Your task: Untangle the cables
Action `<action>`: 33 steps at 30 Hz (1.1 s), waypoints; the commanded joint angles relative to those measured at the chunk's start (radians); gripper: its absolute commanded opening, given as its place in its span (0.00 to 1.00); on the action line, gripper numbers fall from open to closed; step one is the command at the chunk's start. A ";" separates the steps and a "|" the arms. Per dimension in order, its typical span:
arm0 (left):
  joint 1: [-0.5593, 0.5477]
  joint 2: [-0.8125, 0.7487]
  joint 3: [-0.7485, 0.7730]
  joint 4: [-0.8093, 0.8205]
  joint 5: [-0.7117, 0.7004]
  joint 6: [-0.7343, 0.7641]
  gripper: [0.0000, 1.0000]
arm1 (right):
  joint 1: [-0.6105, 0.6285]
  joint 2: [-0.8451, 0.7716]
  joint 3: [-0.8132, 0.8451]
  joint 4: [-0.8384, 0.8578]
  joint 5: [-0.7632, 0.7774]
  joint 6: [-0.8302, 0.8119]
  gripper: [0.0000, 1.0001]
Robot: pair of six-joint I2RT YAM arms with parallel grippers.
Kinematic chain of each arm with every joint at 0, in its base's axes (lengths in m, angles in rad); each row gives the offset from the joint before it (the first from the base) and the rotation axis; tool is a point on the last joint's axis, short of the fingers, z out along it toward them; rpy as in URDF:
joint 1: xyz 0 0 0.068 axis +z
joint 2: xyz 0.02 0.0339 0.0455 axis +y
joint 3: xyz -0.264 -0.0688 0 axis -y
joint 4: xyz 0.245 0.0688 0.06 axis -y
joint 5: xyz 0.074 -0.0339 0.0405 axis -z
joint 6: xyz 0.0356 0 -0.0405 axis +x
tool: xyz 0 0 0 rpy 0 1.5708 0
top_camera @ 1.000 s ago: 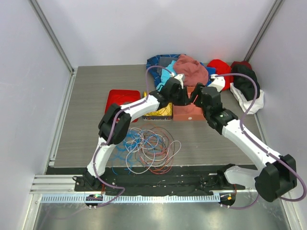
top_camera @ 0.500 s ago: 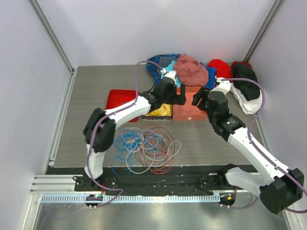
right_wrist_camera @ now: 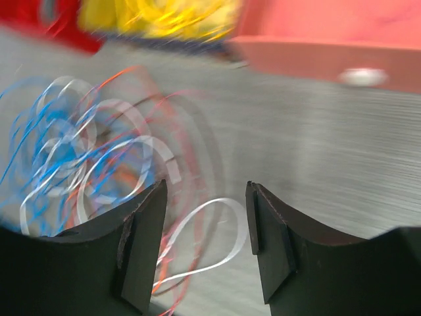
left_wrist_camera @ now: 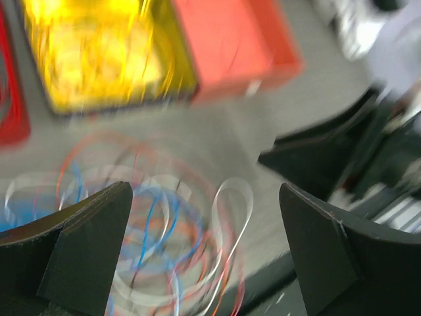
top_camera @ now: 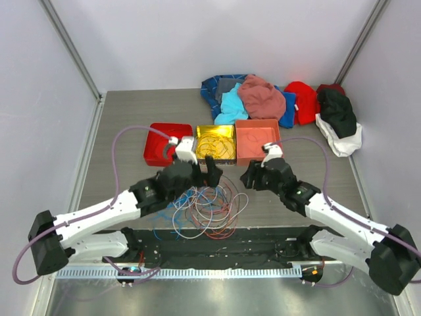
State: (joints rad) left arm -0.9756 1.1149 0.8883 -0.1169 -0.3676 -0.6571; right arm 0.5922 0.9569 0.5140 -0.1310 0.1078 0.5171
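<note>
The cables lie as a loose tangle of blue, orange, red and white loops on the grey table, in front of the trays. My left gripper hovers over the tangle's far edge, wide open and holding nothing. In the left wrist view the blurred cables show below the left gripper. My right gripper hangs at the tangle's right side, open and holding nothing. In the right wrist view a white loop lies on the table under the right gripper, with the cables mostly to the left.
A red tray, a yellow tray holding yellow wire and a coral tray stand in a row behind the tangle. A heap of clothes fills the back right. A black strip runs along the near edge.
Both arms have swung back from the trays to over the cable tangle. The left gripper has opened wide. The right jaws have narrowed slightly.
</note>
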 commanded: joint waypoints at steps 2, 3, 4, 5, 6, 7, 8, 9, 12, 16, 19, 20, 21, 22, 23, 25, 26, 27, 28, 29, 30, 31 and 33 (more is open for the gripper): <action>-0.124 -0.192 -0.268 -0.020 -0.188 -0.179 1.00 | 0.195 0.083 0.070 0.085 0.023 -0.015 0.58; -0.132 -0.222 -0.293 -0.033 -0.214 -0.197 1.00 | 0.211 0.100 0.081 0.090 0.027 -0.012 0.57; -0.147 -0.248 -0.310 -0.046 -0.234 -0.226 1.00 | 0.251 0.117 0.081 0.096 0.048 -0.009 0.56; -0.150 -0.298 -0.328 -0.067 -0.250 -0.240 1.00 | 0.264 0.123 0.083 0.096 0.056 0.003 0.56; -0.152 -0.317 -0.331 -0.107 -0.264 -0.248 1.00 | 0.279 0.129 0.078 0.096 0.055 0.007 0.56; -0.152 -0.335 -0.331 -0.130 -0.263 -0.251 1.00 | 0.291 0.132 0.072 0.094 0.056 0.015 0.55; -0.152 -0.352 -0.327 -0.148 -0.261 -0.253 1.00 | 0.320 0.131 0.064 0.093 0.070 0.030 0.54; -0.152 -0.359 -0.327 -0.168 -0.257 -0.257 1.00 | 0.336 0.128 0.041 0.094 0.081 0.040 0.54; -0.152 -0.363 -0.339 -0.224 -0.246 -0.294 1.00 | 0.370 0.112 0.003 0.105 0.102 0.084 0.54; -0.152 -0.359 -0.367 -0.224 -0.229 -0.329 1.00 | 0.386 0.089 -0.019 0.120 0.082 0.145 0.54; -0.152 -0.356 -0.367 -0.222 -0.228 -0.329 1.00 | 0.386 0.065 -0.028 0.105 0.076 0.210 0.58; -0.152 -0.356 -0.367 -0.221 -0.232 -0.329 1.00 | 0.386 0.051 -0.043 0.106 0.075 0.225 0.60; -0.152 -0.356 -0.368 -0.219 -0.232 -0.328 1.00 | 0.388 0.046 -0.052 0.119 0.064 0.254 0.61; -0.152 -0.359 -0.373 -0.218 -0.232 -0.328 1.00 | 0.388 0.043 -0.060 0.125 0.055 0.265 0.61; -0.152 -0.359 -0.376 -0.211 -0.232 -0.328 1.00 | 0.386 0.045 -0.077 0.154 0.047 0.274 0.62; -0.153 -0.359 -0.382 -0.204 -0.231 -0.323 1.00 | 0.386 0.066 -0.086 0.194 0.035 0.291 0.63; -0.153 -0.357 -0.382 -0.202 -0.231 -0.320 1.00 | 0.388 0.078 -0.086 0.202 0.029 0.294 0.63; -0.152 -0.356 -0.381 -0.202 -0.231 -0.317 1.00 | 0.388 0.106 -0.086 0.221 0.023 0.299 0.63; -0.153 -0.353 -0.377 -0.202 -0.228 -0.315 1.00 | 0.388 0.123 -0.088 0.232 0.006 0.310 0.63; -0.152 -0.352 -0.376 -0.202 -0.228 -0.314 1.00 | 0.388 0.135 -0.091 0.247 -0.006 0.317 0.64; -0.152 -0.351 -0.376 -0.204 -0.226 -0.312 1.00 | 0.388 0.144 -0.094 0.280 -0.014 0.325 0.64; -0.152 -0.352 -0.377 -0.202 -0.225 -0.311 1.00 | 0.388 0.164 -0.098 0.298 -0.029 0.333 0.64; -0.152 -0.360 -0.384 -0.204 -0.226 -0.314 1.00 | 0.388 0.183 -0.101 0.332 -0.037 0.342 0.64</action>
State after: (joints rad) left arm -1.1248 0.7620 0.5114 -0.3420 -0.5674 -0.9653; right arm 0.9741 1.1095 0.4217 0.0685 0.1085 0.8097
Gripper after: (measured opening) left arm 0.996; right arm 0.640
